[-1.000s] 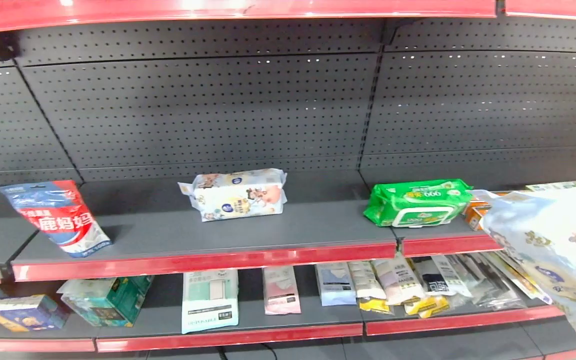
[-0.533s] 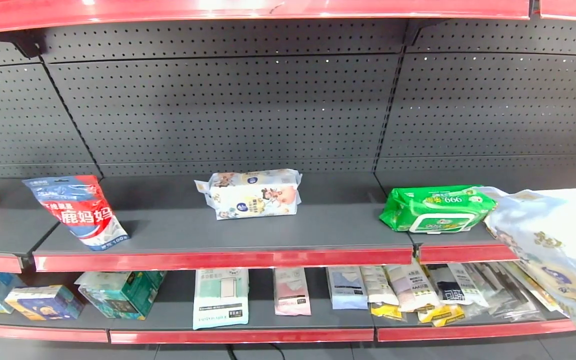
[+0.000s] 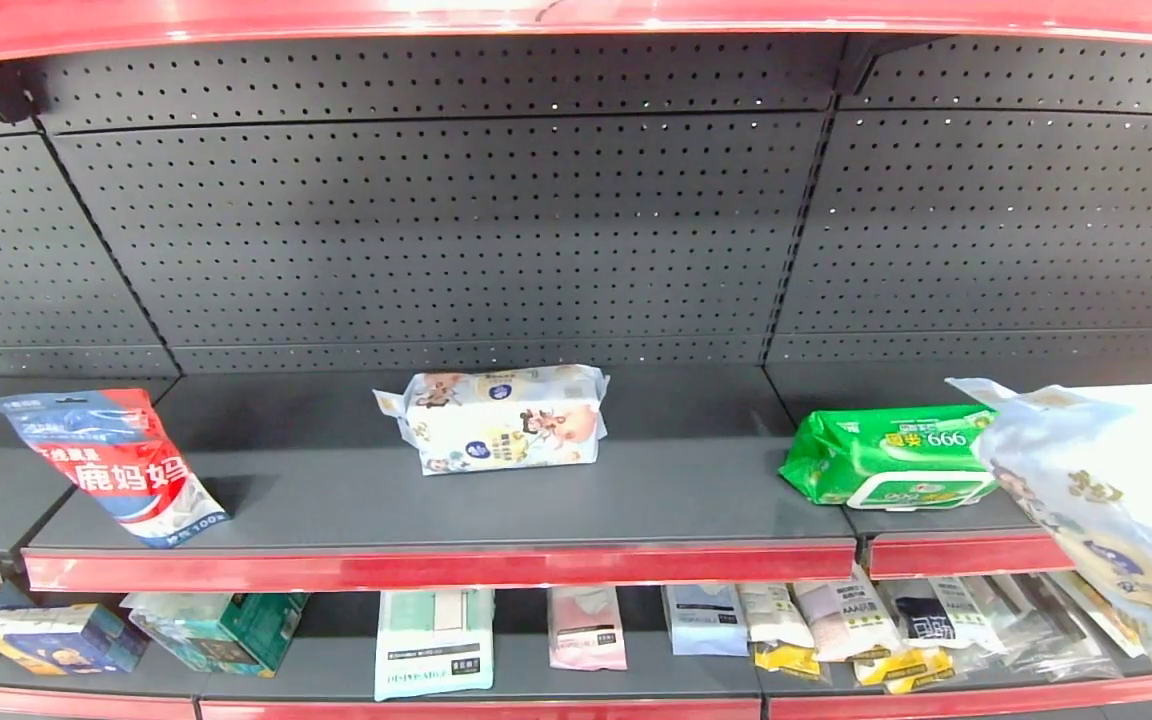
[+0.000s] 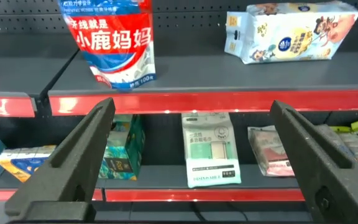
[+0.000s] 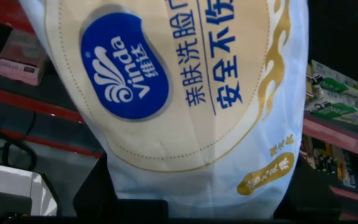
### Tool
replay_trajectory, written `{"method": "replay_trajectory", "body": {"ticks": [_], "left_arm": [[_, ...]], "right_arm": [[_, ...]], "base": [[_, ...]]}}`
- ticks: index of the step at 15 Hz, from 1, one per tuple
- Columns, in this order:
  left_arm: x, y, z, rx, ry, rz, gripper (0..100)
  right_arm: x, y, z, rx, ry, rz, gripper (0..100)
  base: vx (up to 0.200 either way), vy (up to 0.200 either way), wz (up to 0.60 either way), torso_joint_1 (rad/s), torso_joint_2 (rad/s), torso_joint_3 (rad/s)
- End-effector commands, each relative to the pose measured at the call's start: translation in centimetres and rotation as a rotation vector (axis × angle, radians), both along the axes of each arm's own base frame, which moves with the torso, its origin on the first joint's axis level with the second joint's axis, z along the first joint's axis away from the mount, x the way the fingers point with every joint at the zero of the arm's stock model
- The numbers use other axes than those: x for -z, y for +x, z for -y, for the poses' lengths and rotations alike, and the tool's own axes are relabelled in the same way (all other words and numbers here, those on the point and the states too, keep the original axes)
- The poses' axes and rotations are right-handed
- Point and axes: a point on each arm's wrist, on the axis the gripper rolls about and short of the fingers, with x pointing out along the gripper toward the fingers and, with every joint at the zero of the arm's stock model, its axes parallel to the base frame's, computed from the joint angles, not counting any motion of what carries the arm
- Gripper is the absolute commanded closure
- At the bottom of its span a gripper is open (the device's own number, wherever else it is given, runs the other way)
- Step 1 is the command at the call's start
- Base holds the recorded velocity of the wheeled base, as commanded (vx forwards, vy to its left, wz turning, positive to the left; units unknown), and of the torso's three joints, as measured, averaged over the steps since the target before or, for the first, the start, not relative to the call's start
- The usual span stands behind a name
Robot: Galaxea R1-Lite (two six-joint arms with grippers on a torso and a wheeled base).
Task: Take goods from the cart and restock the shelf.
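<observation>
Grey shelf [image 3: 496,510] (red lip), pegboard [image 3: 436,220], held pack [image 3: 1116,480]

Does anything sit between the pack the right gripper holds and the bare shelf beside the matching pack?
Yes: the green wipes pack lies on the shelf between the held tissue pack and the matching pack; the bare stretch lies beyond it.

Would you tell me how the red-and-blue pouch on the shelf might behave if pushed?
The pouch stands tilted on a narrow base, so it would probably tip over. Its film looks glossy and soft, so likely slippery and floppy.
</observation>
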Motion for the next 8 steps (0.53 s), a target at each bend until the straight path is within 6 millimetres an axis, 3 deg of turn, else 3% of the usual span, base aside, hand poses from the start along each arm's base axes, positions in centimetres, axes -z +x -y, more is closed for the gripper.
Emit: {"method": "replay_trajectory", "body": {"ticks": [1, 4, 8], "left_arm": [[0.0, 0.0, 0.0, -0.001, 0.0, -0.001, 0], [0.0, 0.0, 0.0, -0.001, 0.0, -0.001, 0], [0.0, 0.1, 0.0, 0.005, 0.007, -0.012, 0]], "right_arm": [[0.0, -0.2, 0.0, -0.001, 0.004, 0.013, 100], [0.0, -1.1, -0.1, 0.008, 0.036, 0.054, 100], [1.5, -4.1, -0.2, 0.026, 0.099, 0.178, 100]], "base": [[0.0, 0.0, 0.0, 0.0, 0.0, 0.0], [0.0, 0.0, 0.0, 0.0, 0.0, 0.0], [0.0, 0.0, 0.0, 0.0, 0.0, 0.0]]}}
